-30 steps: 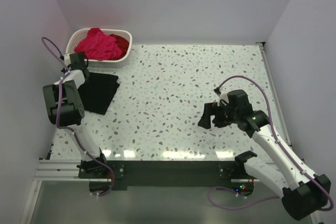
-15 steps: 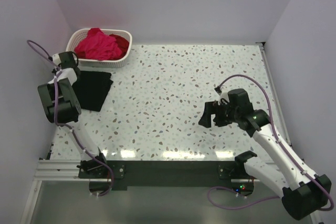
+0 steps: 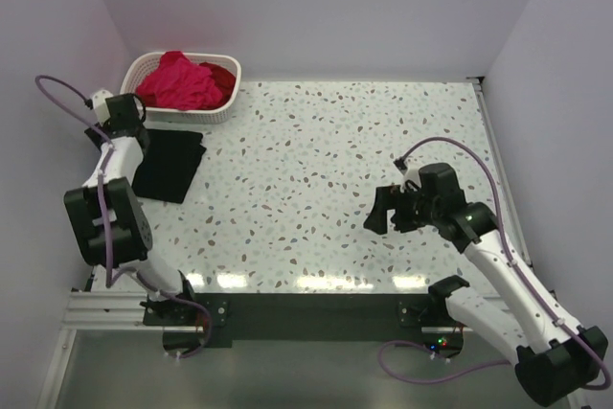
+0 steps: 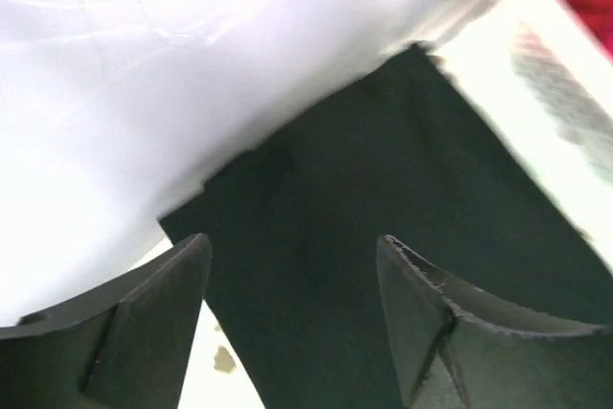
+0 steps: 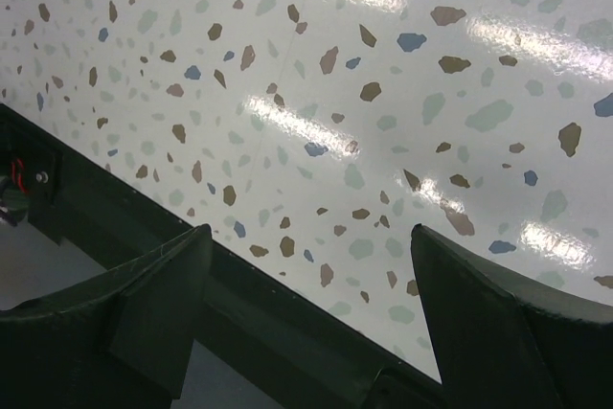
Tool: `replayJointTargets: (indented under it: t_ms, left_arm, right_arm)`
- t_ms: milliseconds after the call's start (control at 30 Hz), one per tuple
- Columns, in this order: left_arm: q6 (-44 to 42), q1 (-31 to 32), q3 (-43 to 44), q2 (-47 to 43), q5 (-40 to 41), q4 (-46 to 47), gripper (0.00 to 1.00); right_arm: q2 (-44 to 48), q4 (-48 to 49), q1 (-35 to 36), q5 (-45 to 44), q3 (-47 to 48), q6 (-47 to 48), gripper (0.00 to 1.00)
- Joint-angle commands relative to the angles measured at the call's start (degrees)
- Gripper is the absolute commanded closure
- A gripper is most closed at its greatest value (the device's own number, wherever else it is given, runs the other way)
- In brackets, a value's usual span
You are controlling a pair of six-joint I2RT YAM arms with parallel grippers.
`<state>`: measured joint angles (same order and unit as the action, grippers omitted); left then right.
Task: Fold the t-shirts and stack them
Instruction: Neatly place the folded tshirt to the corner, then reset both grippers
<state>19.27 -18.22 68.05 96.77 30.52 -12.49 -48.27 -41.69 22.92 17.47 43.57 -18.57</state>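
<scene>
Black t-shirt (image 3: 170, 165) lies folded at ten o'clock, likely the stack's base.
Left fingers (image 4: 144, 318) spread wide above it; right fingers (image 5: 479, 313) wide, empty.

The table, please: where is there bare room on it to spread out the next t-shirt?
The widest bare stretch of table runs from the folded black t-shirt across to the right gripper, and back to the far wall. The far left is crowded: basket of pink and red shirts, black t-shirt, left gripper above it.
</scene>
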Motion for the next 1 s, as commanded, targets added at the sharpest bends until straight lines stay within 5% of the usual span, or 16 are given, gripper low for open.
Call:
replayJointTargets:
  t_ms: [0, 400, 667, 967]
  left_arm:
    - [3.5, 4.1, -2.6, -9.5, -1.4, -0.3, 0.22]
    - [6.2, 27.8, -10.0, -41.0, -17.3, -15.6, 0.03]
    - [7.1, 28.2, -8.7, -66.1, -16.7, -26.6, 0.00]
    - [7.5, 28.1, -15.2, -86.4, -7.7, -23.0, 0.00]
  right_arm:
    - [1.8, -1.3, 0.0, -0.3, 2.8, 0.2, 0.13]
    - [8.6, -12.3, 0.0, -23.8, 15.2, -0.3, 0.01]
    - [19.2, -12.6, -0.1, -38.8, 17.7, -0.5, 0.01]
    - [29.8, -9.2, 0.0, -44.9, 15.7, 2.8, 0.01]
